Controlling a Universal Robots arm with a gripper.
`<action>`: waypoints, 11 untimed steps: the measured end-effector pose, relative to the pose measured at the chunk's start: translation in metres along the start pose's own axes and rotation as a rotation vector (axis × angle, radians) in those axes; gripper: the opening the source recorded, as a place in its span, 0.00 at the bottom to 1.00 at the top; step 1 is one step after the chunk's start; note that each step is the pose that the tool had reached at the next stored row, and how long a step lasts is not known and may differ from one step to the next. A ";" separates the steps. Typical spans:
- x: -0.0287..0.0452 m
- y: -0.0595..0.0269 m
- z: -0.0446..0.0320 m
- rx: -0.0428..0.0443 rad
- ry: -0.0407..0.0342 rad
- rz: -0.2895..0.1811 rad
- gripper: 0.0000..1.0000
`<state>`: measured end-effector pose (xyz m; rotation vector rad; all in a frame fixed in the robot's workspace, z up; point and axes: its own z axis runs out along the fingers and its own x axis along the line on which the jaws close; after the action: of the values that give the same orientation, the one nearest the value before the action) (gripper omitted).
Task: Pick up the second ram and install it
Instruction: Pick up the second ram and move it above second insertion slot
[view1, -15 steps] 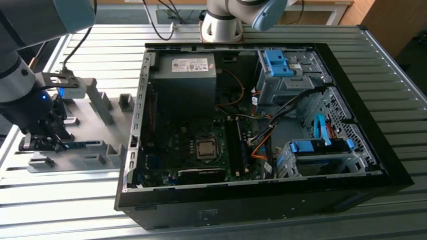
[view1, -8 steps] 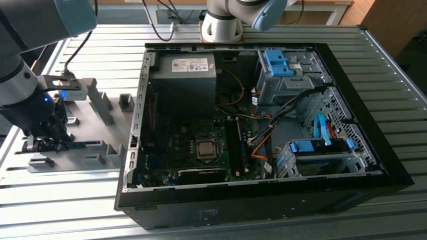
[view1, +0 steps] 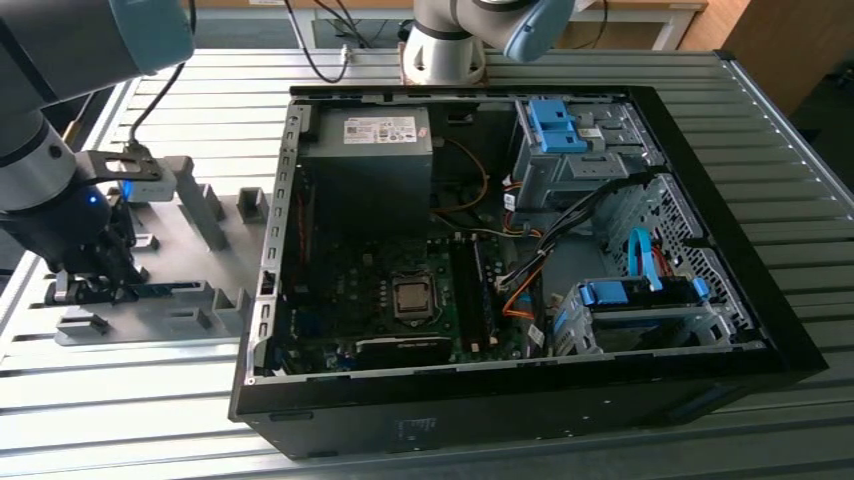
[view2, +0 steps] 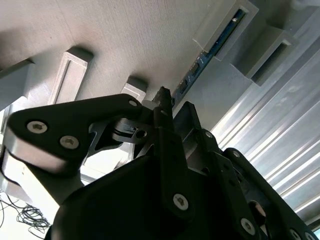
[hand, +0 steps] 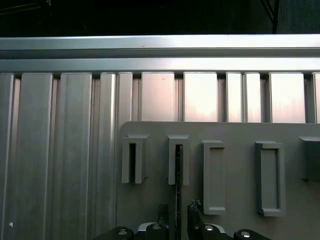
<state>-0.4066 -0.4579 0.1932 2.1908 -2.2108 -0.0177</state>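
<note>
The exterior view looks down steeply from high up, far enough back to take in the whole open computer case (view1: 467, 410) at centre and right of the frame. The gray holder plate (view1: 180, 260) lies at the frame's left, with the slatted table (view1: 134, 400) around both. The first wrist view faces squarely onto the plate and the slats from close by, with the gripper (hand: 178, 210) in its foreground. The second wrist view sits tight behind the gripper's body and looks slantwise along it at the same plate. All three views share the plate and the slats.
</note>
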 end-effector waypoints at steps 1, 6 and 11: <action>0.0000 0.0000 0.0001 0.0000 0.0000 0.000 0.29; 0.0000 -0.0002 0.0012 0.0001 -0.0001 0.000 0.21; 0.0000 -0.0002 0.0019 -0.0001 0.0001 0.000 0.19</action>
<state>-0.4064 -0.4579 0.1912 2.1907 -2.2107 -0.0177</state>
